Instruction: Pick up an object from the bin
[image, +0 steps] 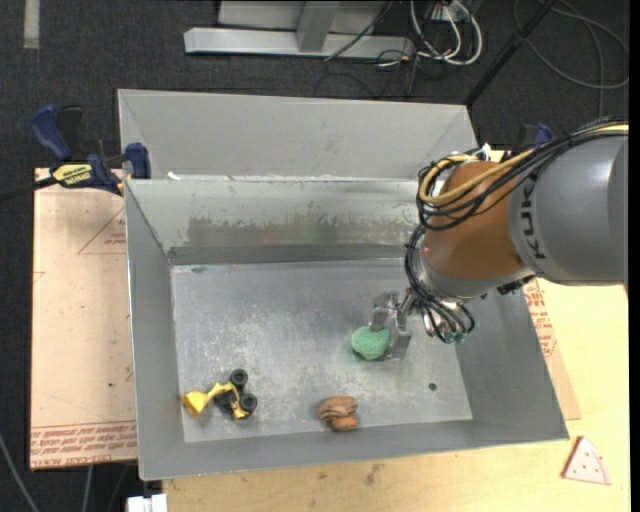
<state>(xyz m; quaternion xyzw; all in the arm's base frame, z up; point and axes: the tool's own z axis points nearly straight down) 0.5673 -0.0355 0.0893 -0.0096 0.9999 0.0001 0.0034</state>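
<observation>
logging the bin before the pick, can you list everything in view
green lump: one, green, on the floor right of the bin's middle, at the gripper's tip
brown lump: one, brown, rounded, by the near wall, about midway along
small toy: one, yellow with black wheel-like parts, near-left corner
bin: one, grey metal, centre of the view
arm: one, grey with an orange cover and cables, from the right
gripper: one, metal, low over the green lump's right side
</observation>
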